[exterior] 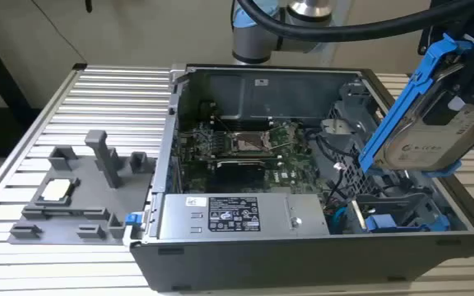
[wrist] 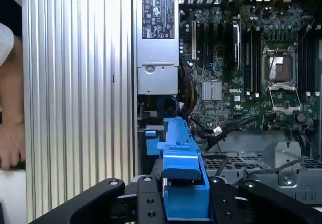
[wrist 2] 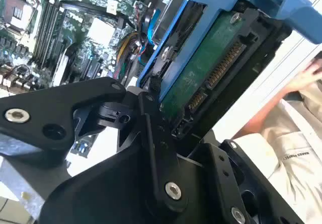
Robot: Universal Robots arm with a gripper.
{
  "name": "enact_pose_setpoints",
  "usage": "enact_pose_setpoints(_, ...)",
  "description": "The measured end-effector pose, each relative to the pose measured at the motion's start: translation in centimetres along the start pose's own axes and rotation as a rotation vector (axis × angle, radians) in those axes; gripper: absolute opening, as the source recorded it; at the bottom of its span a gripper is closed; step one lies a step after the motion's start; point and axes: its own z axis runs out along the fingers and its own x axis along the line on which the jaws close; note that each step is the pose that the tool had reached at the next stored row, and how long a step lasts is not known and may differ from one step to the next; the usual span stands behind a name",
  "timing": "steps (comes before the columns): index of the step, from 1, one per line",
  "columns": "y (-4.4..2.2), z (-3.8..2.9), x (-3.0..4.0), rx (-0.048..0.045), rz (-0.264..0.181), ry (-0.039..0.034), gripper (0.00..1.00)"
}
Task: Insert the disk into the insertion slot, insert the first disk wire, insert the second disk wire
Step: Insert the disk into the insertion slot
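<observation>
With fingers (wrist: 149, 204) clenching the disk (exterior: 431, 139) by its blue frame, holding it tilted and raised over the open case (exterior: 303, 259), toward the exterior view's right, hanging above the bay (exterior: 389, 213), well apart from the power supply (exterior: 220, 216), not yet sitting in any slot.

I counted one robot arm (exterior: 253, 31) with one gripper (wrist: 181, 195) and one disk (exterior: 434, 132) in one blue carrier (exterior: 402, 98). There was one open computer case (exterior: 245, 262), holding one motherboard (exterior: 291, 161), one processor socket (exterior: 252, 143) and one grey power-supply box (exterior: 229, 216). At the exterior view's left sat one grey fixture (exterior: 68, 216) bearing one pale square part (exterior: 57, 190), and one person's hand (wrist: 10, 143) showed in the first wrist view.
</observation>
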Motion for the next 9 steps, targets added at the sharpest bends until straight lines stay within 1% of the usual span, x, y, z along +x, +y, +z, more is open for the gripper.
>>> enact_pose_setpoints(9,0.0,0.0,0.0,0.0,0.0,0.0001,0.33)
